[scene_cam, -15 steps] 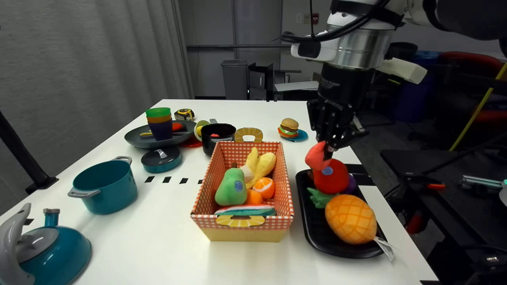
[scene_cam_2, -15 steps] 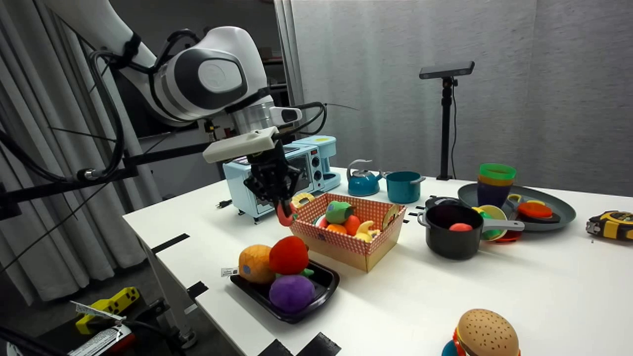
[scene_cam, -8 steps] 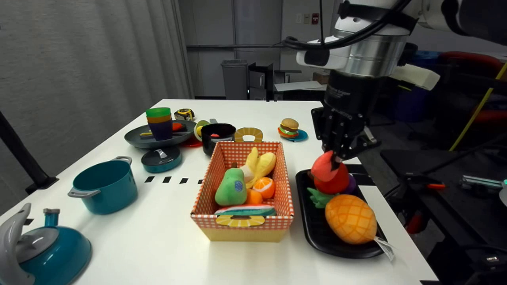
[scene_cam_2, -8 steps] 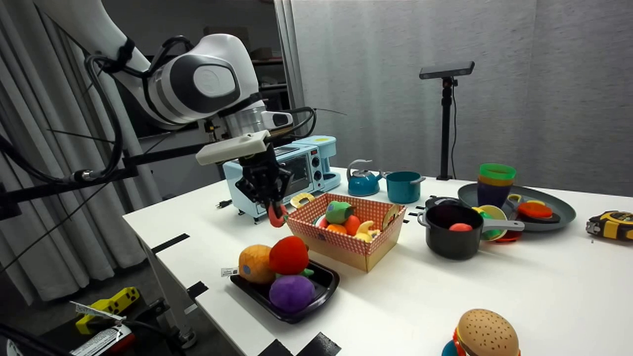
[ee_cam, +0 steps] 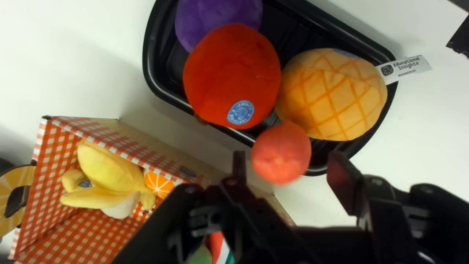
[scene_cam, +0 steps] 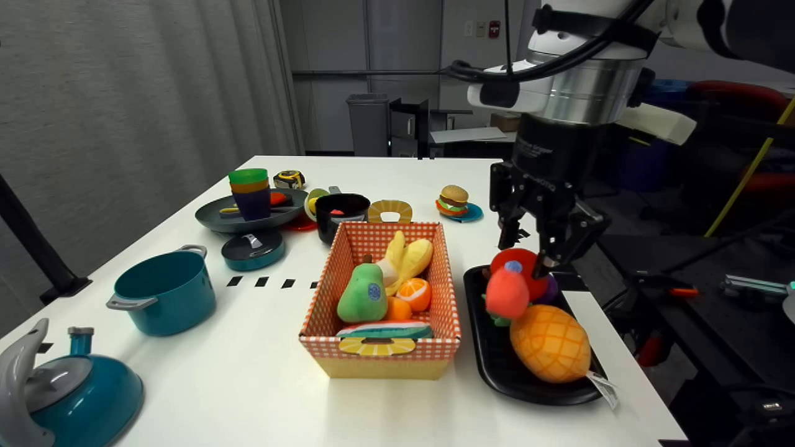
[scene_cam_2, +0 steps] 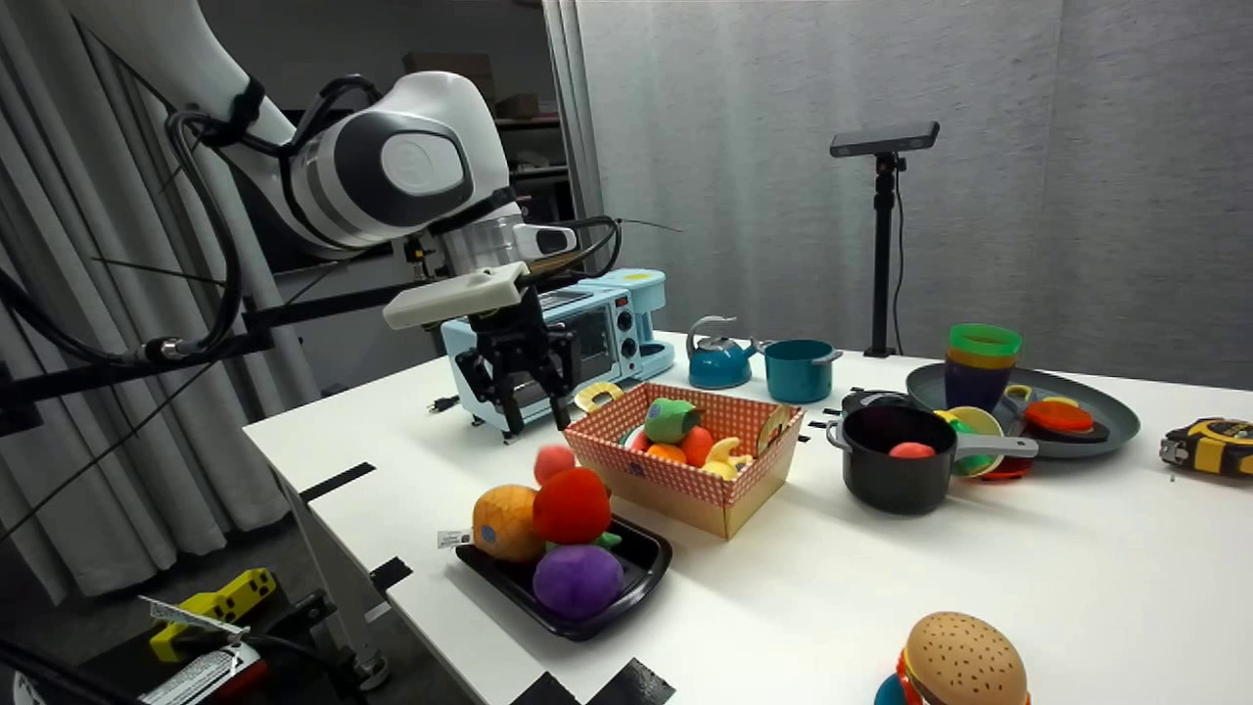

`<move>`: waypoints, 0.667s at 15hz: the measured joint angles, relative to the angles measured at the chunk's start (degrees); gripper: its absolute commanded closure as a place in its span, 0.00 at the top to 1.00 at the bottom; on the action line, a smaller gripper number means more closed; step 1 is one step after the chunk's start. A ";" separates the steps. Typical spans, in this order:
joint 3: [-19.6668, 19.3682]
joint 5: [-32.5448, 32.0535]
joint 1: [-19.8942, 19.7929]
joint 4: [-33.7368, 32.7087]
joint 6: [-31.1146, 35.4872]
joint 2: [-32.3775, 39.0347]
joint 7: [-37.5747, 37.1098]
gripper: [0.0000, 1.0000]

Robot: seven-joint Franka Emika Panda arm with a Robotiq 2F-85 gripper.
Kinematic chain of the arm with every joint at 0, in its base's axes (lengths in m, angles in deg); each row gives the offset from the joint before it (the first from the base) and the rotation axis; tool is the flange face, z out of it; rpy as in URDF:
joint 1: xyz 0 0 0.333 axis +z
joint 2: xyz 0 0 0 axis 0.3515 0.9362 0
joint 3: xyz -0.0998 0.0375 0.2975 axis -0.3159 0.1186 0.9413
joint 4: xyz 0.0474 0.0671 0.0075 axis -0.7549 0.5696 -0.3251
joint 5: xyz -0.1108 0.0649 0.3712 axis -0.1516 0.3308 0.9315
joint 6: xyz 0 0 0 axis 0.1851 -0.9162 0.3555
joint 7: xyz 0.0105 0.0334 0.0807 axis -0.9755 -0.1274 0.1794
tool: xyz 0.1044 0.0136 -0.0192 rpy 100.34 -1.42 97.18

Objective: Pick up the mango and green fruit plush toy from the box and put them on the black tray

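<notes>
My gripper (scene_cam: pixel 525 253) stands open above the black tray (scene_cam: pixel 492 366), its fingers apart on either side. Just below the fingertips is a coral-red plush toy (scene_cam: pixel 508 297), clear of both fingers (ee_cam: pixel 340 178); it is blurred, and I cannot tell whether it touches the tray. The green fruit plush toy (scene_cam: pixel 363 295) leans in the chequered box (scene_cam: pixel 380 367) beside the tray, and shows only as a sliver at the bottom of the wrist view. Which toy is the mango I cannot tell; a yellow plush (scene_cam: pixel 417 259) lies by a banana in the box.
A red plush (scene_cam_2: pixel 573 506), a purple plush (scene_cam_2: pixel 579 582) and a pineapple-patterned orange plush (scene_cam: pixel 551 343) fill much of the tray. The box also holds orange toys and a melon slice. A teal pot (scene_cam: pixel 164 292), kettle (scene_cam: pixel 87 391) and black pot (scene_cam_2: pixel 896 460) stand around.
My gripper has shifted over the tray with the coral-red toy. Its fingers have since spread, and the toy is let go below them. The box's contents look the same.
</notes>
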 measured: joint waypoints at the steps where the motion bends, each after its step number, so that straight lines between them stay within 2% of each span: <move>1: -0.01 0.00 0.00 0.00 0.00 0.00 -0.10 0.98; 10: -0.53 0.00 -0.22 -0.30 -0.01 -0.03 -1.93 1.00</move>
